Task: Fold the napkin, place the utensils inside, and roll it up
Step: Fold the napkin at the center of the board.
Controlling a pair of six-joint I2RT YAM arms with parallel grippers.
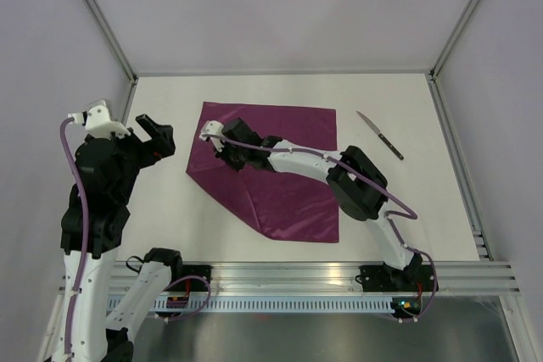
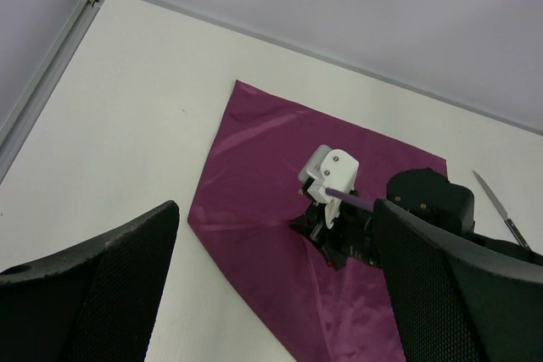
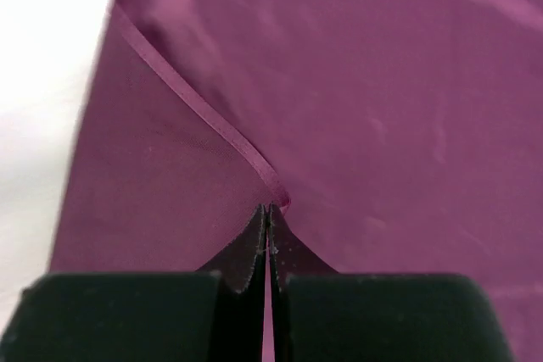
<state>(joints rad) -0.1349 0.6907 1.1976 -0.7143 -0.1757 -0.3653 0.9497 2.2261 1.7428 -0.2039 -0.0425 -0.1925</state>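
Note:
The plum-purple napkin (image 1: 293,201) lies spread on the white table, its near-left corner turned over onto the cloth, leaving a slanted fold edge. My right gripper (image 1: 226,153) is low over the napkin's left part, shut on that hemmed corner (image 3: 276,197); the jaws meet with cloth pinched at the tips (image 3: 268,209). The napkin fills the right wrist view (image 3: 382,108) and shows in the left wrist view (image 2: 254,175). One utensil, a knife (image 1: 379,136) with a pale blade and black handle, lies right of the napkin, also in the left wrist view (image 2: 501,209). My left gripper (image 1: 158,136) is open and empty, raised left of the napkin.
Metal frame rails (image 1: 454,158) border the table on the left, right and back. Bare white table (image 1: 161,209) lies left of the napkin, and more between the napkin and the knife. The right arm's forearm (image 1: 356,184) hangs over the napkin's right part.

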